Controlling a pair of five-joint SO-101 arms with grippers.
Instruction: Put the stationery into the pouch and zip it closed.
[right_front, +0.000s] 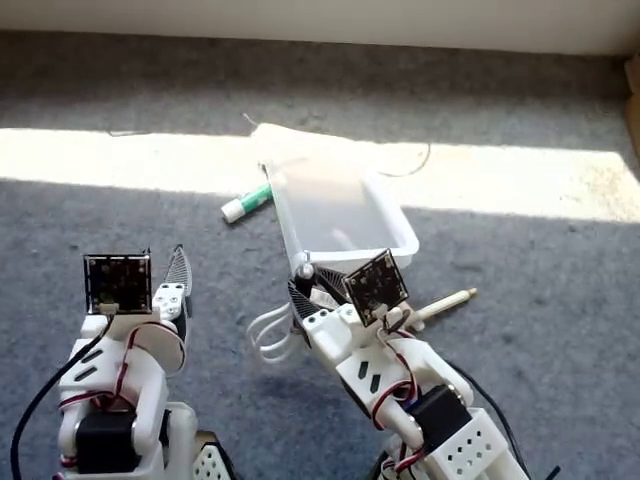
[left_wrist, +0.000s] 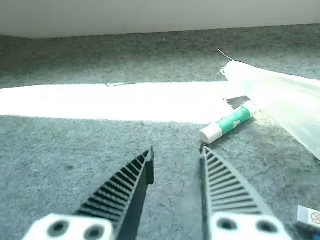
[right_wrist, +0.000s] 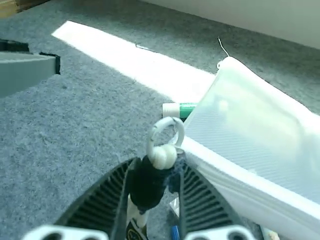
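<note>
— Where's the pouch (right_front: 335, 200)?
— On the carpet, with the glue stick (right_front: 246, 203) just beside it. The right gripper (right_wrist: 157, 165) clamps a dark item (right_wrist: 147, 184) with a white ring at the pouch's near edge.
— And the left gripper (left_wrist: 176, 151)?
— Fingers spread, holding nothing.

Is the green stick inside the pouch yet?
No, it is out. The green stick lies on the carpet beside the pouch, outside its wall.
</note>
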